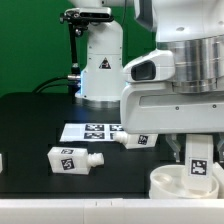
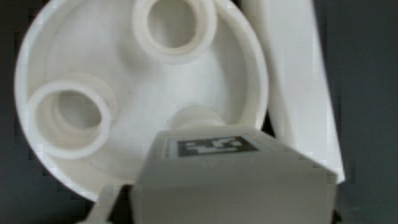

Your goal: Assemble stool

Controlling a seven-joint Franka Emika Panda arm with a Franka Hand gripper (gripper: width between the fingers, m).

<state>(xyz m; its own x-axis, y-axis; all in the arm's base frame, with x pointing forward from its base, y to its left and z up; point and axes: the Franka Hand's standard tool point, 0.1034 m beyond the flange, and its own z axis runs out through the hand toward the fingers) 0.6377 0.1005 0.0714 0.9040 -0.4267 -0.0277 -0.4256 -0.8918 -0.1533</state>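
Note:
The round white stool seat [image 1: 172,183] lies at the front of the exterior view's right, its holes facing up. In the wrist view two round holes [image 2: 178,26] [image 2: 75,108] of the seat [image 2: 107,60] show. A chunky white leg [image 1: 198,158] with a tag stands upright over the seat, and its lower end reaches the seat. My gripper [image 2: 222,208] is shut on this leg [image 2: 222,165], which fills the space between the jaws. Whether its peg sits in a hole is hidden. Two more legs lie on the black table, one [image 1: 72,159] in front and another [image 1: 134,140] behind.
The marker board [image 1: 92,130] lies flat behind the loose legs. The large white robot base [image 1: 101,62] stands at the back. My arm's bulky white body [image 1: 175,80] covers most of the exterior view's right. The table's front edge runs just before the seat.

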